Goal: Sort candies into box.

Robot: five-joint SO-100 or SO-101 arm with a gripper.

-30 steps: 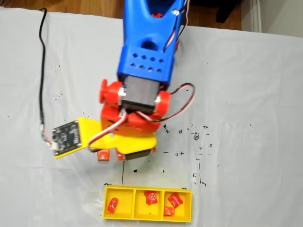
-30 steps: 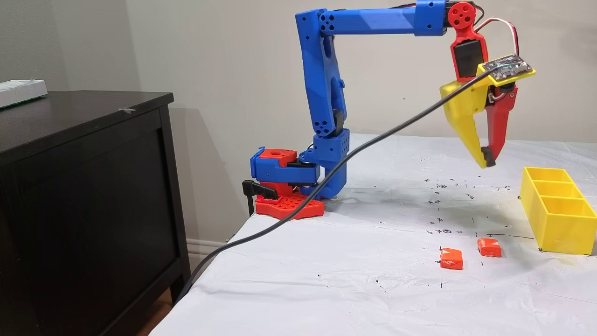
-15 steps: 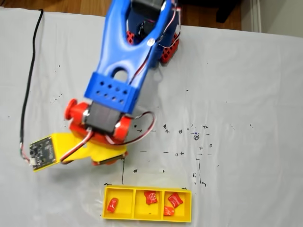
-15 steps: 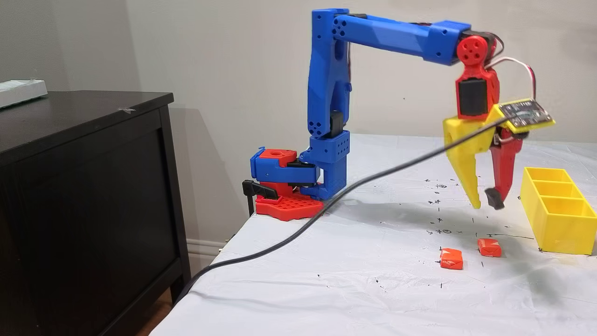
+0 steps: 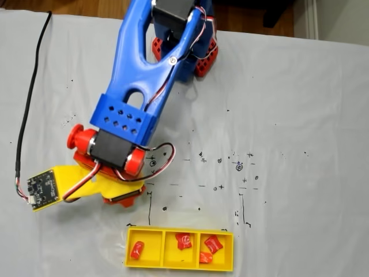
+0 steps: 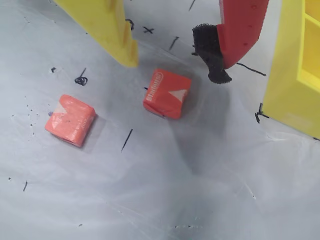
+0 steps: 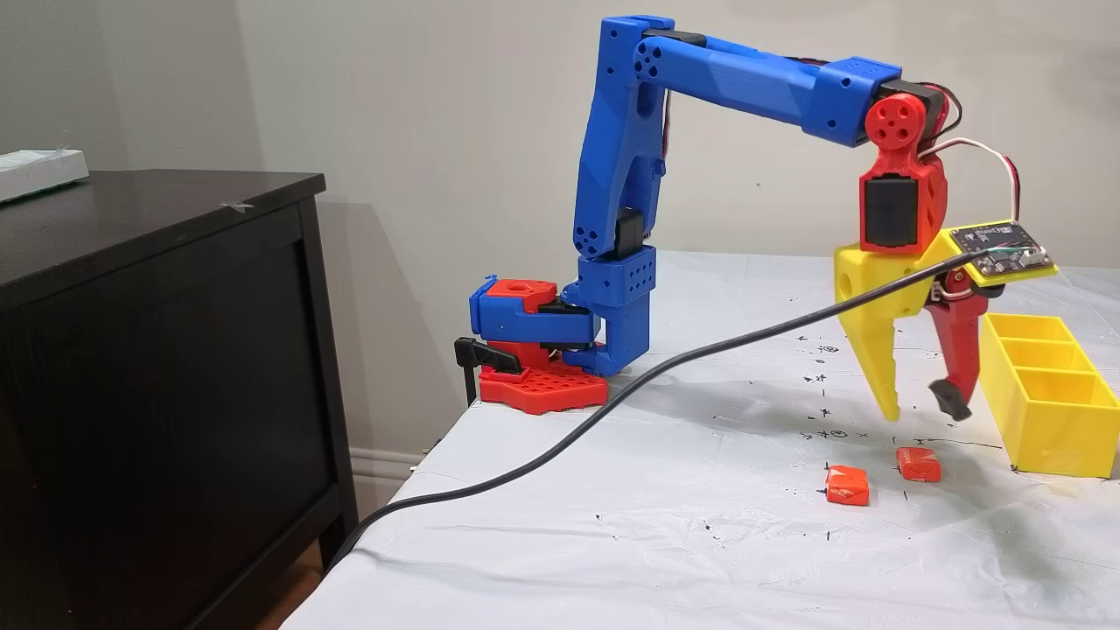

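Two orange-red candies lie loose on the white cloth, one (image 6: 167,93) close to the box and the other (image 6: 70,120) farther off; the side fixed view shows them too (image 7: 918,465) (image 7: 847,486). My gripper (image 6: 174,67) (image 7: 920,409) hangs open a little above the nearer candy, yellow finger on one side, red finger with a black pad on the other, nothing between them. The yellow box (image 5: 180,266) (image 7: 1050,424) (image 6: 292,75) has three compartments. One holds a single candy (image 5: 136,250), the middle one another (image 5: 184,240), the third two (image 5: 213,244).
A black cable (image 7: 612,402) runs from the wrist's circuit board (image 5: 39,188) off the table's left edge. The arm's base (image 7: 538,350) stands at the back. A dark cabinet (image 7: 157,350) is beside the table. Pen marks dot the cloth.
The gripper has come down and swung toward the two loose candies, left in the top-down fixed view. Its fingers have gone from shut to open.
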